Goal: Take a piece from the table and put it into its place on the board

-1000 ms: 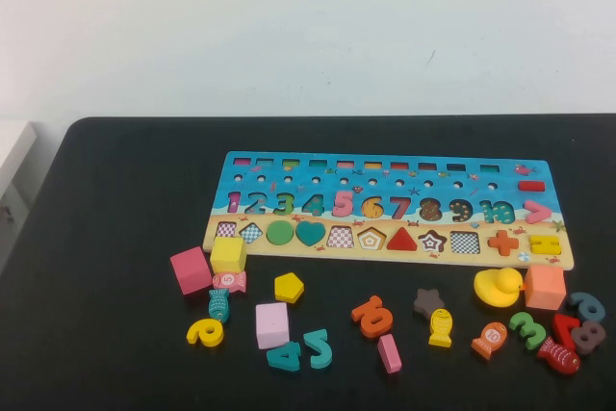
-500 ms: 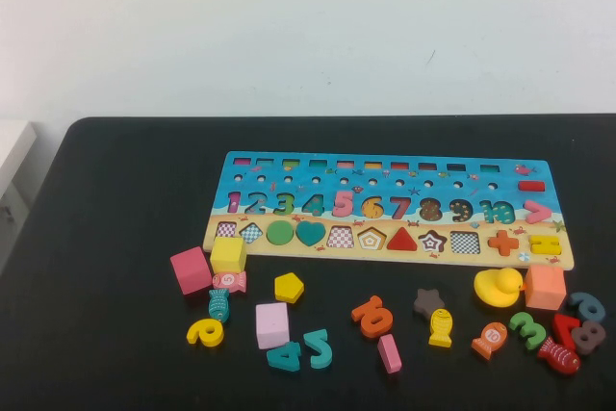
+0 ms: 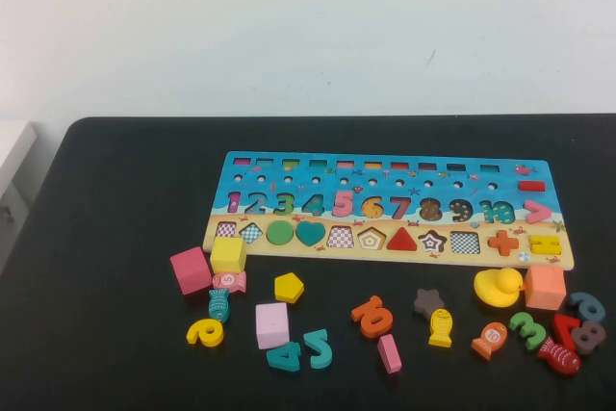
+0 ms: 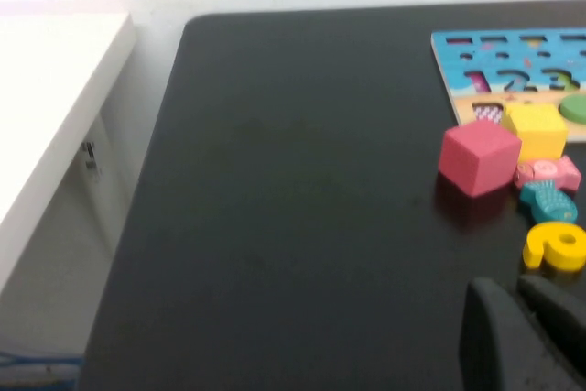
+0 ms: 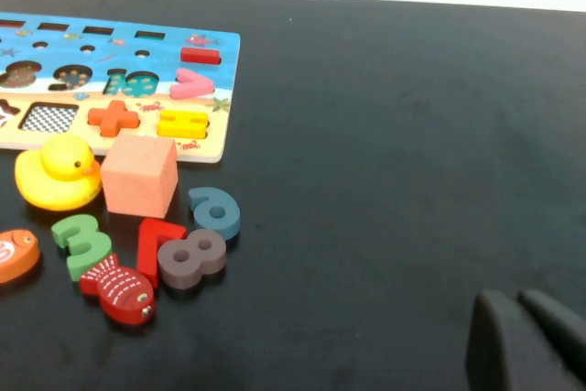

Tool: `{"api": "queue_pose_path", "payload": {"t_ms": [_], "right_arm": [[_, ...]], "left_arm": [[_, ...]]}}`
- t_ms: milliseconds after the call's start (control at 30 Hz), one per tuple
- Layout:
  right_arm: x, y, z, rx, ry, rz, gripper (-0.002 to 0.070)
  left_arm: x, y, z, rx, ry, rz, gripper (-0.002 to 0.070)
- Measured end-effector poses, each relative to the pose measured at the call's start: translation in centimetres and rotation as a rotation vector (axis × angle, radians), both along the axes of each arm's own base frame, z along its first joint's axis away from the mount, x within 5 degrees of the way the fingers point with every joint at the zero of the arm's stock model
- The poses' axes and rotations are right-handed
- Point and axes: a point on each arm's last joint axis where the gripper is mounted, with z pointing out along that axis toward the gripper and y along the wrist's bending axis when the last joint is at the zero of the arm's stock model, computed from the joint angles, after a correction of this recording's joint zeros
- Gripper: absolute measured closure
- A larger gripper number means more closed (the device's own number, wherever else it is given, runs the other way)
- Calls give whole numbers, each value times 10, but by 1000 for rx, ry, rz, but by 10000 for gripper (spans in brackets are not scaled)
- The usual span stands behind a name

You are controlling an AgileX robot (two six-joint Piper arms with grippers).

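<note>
Black matte table [image 3: 115, 238] is sitting before a white wall [image 3: 289, 26]. Yellow pentagon piece [image 3: 289, 287] is lying near the board [image 3: 385, 185], well apart from both closed, empty grippers: left gripper [image 4: 517, 331], right gripper [image 5: 522, 341].

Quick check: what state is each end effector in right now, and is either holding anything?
Left end effector: closed, holding nothing, off to the table's left.
Right end effector: closed, holding nothing, off to the table's right.
</note>
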Motion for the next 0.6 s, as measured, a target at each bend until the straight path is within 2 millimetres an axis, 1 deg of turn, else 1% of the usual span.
{"api": "queue_pose_path", "payload": {"t_ms": [133, 400, 433, 600], "right_arm": [[0, 0, 0, 0, 0, 0, 658], [0, 0, 0, 0, 0, 0, 658], [0, 0, 0, 0, 0, 0, 658], [0, 0, 0, 0, 0, 0, 657]], "left_arm": [[2, 0, 6, -5, -76, 3, 676], [2, 1, 34, -16, -387, 16, 676], [1, 2, 41, -18, -463, 18, 676], [-2, 2, 52, -39, -589, 23, 676]]}}
